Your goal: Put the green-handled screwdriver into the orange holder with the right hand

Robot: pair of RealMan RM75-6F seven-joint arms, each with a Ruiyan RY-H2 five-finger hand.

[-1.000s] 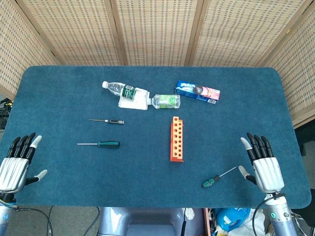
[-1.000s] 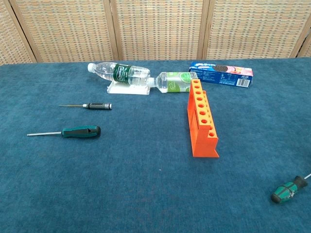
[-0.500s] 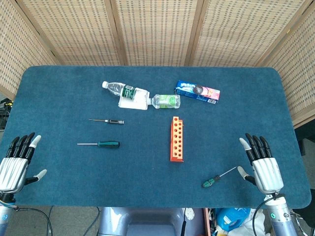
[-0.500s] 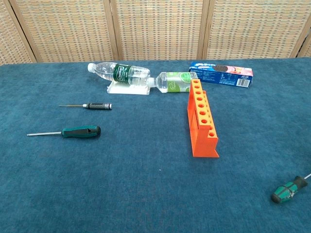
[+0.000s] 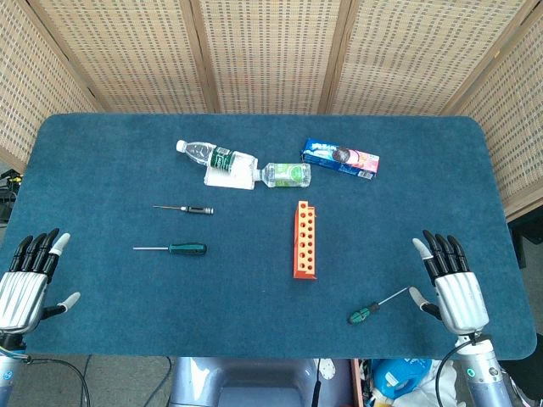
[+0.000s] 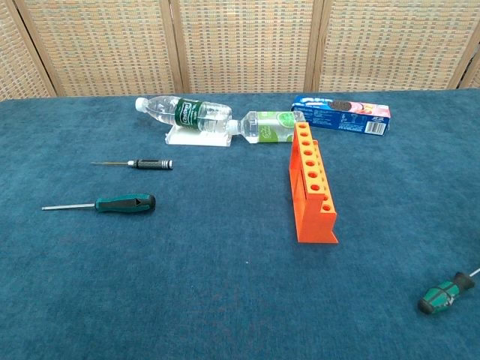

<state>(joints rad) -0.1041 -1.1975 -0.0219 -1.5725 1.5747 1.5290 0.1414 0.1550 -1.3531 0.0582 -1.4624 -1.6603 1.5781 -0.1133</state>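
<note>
A short green-and-black-handled screwdriver (image 5: 362,315) (image 6: 442,295) lies near the table's front right, its shaft pointing toward my right hand (image 5: 454,284). That hand is held open above the table just right of the shaft tip, holding nothing. The orange holder (image 5: 305,240) (image 6: 311,184) stands mid-table, its row of holes facing up. A longer dark-green-handled screwdriver (image 5: 187,248) (image 6: 124,202) lies on the left half. My left hand (image 5: 25,284) is open at the front left edge. Neither hand shows in the chest view.
A thin black-handled screwdriver (image 5: 199,209) lies behind the left green one. Two plastic bottles (image 5: 216,157) (image 5: 288,175) and a white block (image 5: 231,176) lie at the back, with a blue cookie box (image 5: 341,158) to their right. Wicker screens stand behind the table.
My right hand has drifted very slightly; nothing on the table has moved.
</note>
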